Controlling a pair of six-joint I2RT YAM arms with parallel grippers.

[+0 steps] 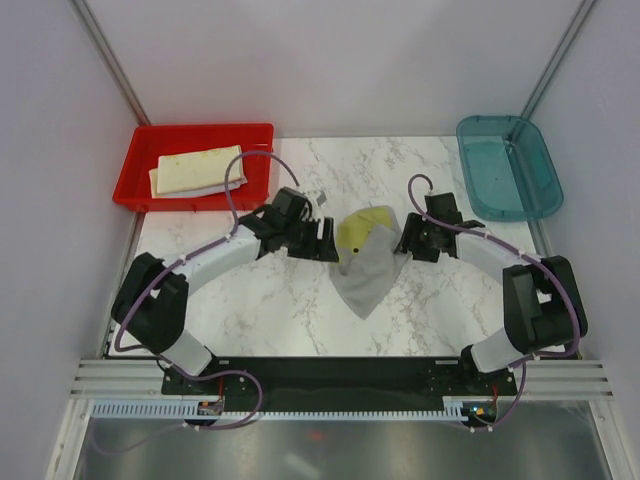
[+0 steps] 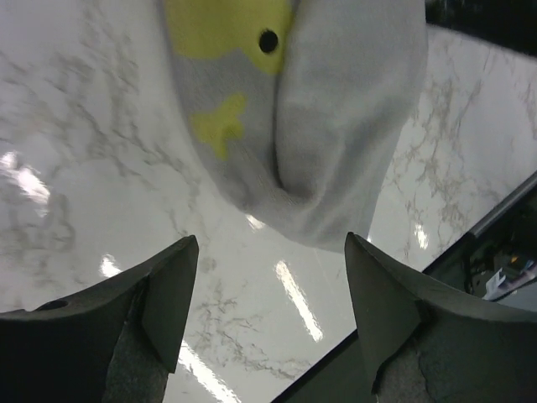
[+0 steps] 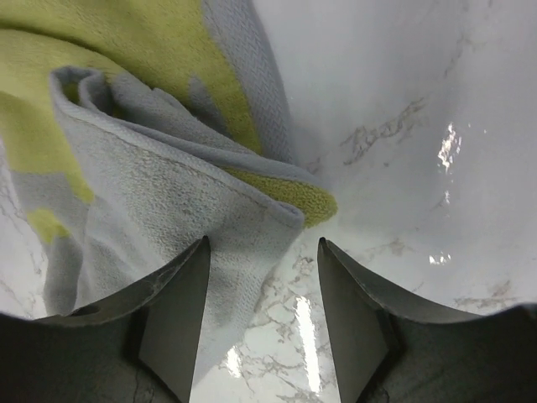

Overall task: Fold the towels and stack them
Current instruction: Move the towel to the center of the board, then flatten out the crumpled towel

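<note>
Nearest the wrist cameras, my left gripper [image 2: 270, 243] has its dark fingers apart with nothing between them, and the right gripper [image 3: 263, 243] is likewise spread and empty, a rumpled hem just beyond its tips. The soft grey terry towel with a yellow patch [image 1: 365, 270] lies crumpled at the centre of the top view on the white marble table [image 1: 250, 310], between both grippers; a folded cream-yellow towel [image 1: 195, 170] sits in the red plastic tray [image 1: 140, 150] at upper left. I judge the grey one light and limp, so I would pinch two hem corners, not the bunched middle.
</note>
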